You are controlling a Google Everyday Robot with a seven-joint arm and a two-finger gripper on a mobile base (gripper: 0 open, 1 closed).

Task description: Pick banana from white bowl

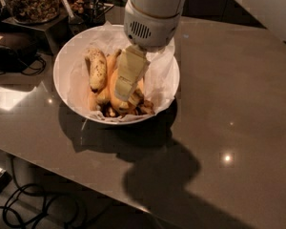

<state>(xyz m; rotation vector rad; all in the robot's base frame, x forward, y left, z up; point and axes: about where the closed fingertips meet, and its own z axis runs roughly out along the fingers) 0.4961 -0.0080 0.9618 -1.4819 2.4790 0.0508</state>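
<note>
You've got the gripper [124, 92] above the bowl [62, 75], over the fruit pile. The banana [144, 107] lies just right of it, by the near rim. Another banana [97, 69] lies to its left. The bowl is on the table [229, 104], with a container [31, 4] behind and left of the gripper.
</note>
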